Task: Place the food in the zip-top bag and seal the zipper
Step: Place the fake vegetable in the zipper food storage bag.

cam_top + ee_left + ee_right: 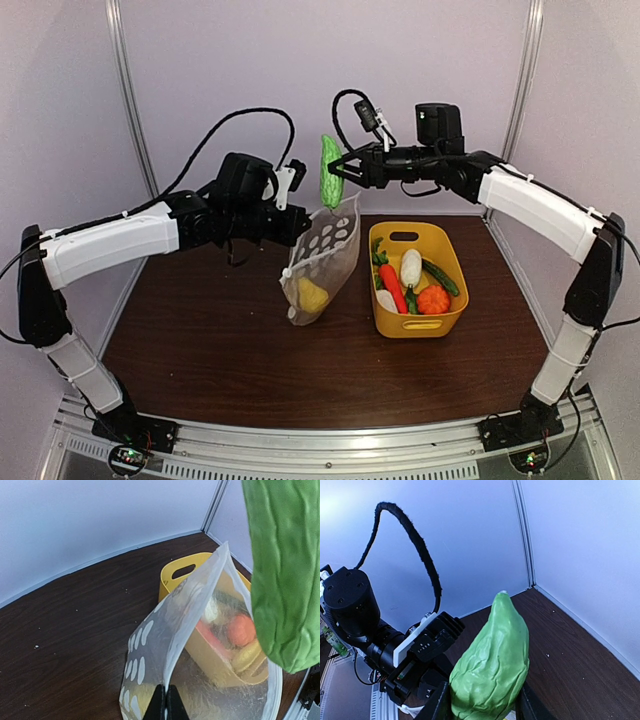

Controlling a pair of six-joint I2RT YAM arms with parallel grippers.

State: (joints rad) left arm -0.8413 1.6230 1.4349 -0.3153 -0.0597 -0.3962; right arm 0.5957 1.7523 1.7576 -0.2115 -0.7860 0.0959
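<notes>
My left gripper [292, 226] [166, 700] is shut on the rim of the zip-top bag [322, 262] [200, 645] and holds it upright over the table with its mouth open. The zipper [176, 645] runs as a pale strip up the pinched edge. A yellow piece of food [313, 294] lies in the bag's bottom. My right gripper [338, 170] [482, 702] is shut on a wrinkled green vegetable [331, 171] [285, 570] [492, 665], held upright just above the bag's mouth. More food lies in the yellow basket [446, 258]: a white radish [410, 268], a red piece [392, 286], an orange piece [433, 299] and a cucumber [440, 276].
The yellow basket [172, 575] stands right of the bag on the brown table [200, 340]. Pale walls and corner posts close in the back and sides. In the right wrist view the left arm's wrist and cable [415, 540] sit just behind the green vegetable.
</notes>
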